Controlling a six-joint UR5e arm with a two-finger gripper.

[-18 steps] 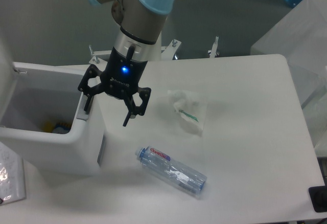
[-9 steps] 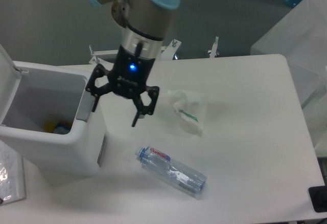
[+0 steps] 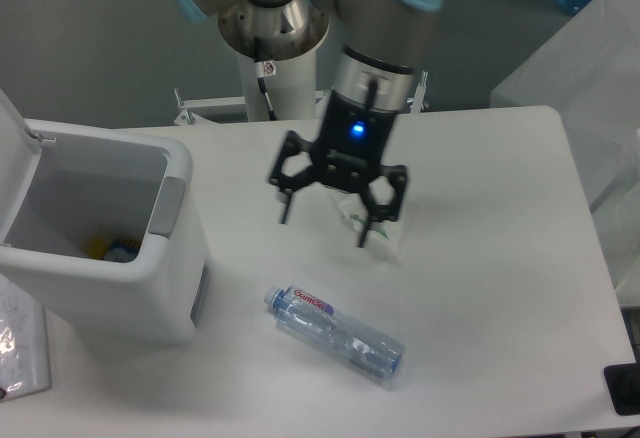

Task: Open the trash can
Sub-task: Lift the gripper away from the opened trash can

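I've swung the gripper point(image 3: 323, 221) away from the bin point(image 3: 105, 258) to mid-table since a second ago, so it now hangs over the crumpled wrapper point(image 3: 370, 220). Its fingers are spread and hold nothing. The bin sits at the table's left edge, lid point(image 3: 18, 143) tipped up and back, contents showing inside. Opening looks done to me. The bottle point(image 3: 335, 335) lies nearer the front, untouched.

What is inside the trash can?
The trash can stands open. At the bottom, by the near wall, lie a yellow item and a blue one. The near wall hides the rest of the floor, so more may lie there.
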